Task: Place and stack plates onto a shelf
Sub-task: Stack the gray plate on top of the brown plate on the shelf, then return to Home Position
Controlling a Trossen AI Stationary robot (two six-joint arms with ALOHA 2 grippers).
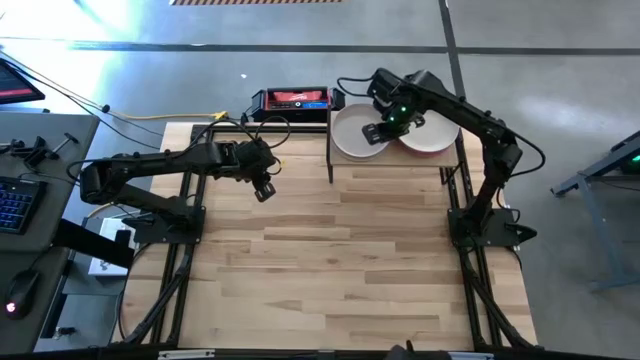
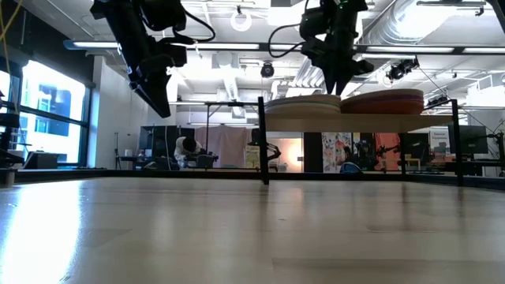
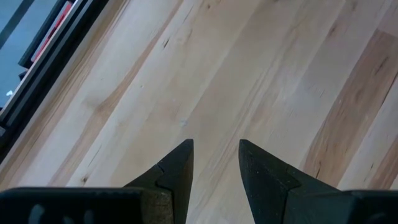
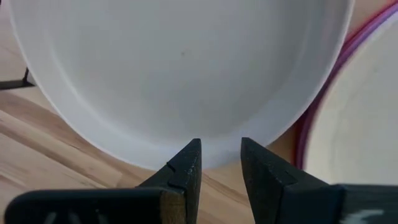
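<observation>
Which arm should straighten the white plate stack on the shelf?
Right. The right gripper hangs open directly over the white plate on the shelf; the left gripper, also open, hovers over bare table, off the shelf.

You can't count the plates [image 2: 341, 103] in either stack from the low view; edges merge. The right arm covers part of both stacks from above, and the shelf [image 1: 337, 157] shows only slivers.
</observation>
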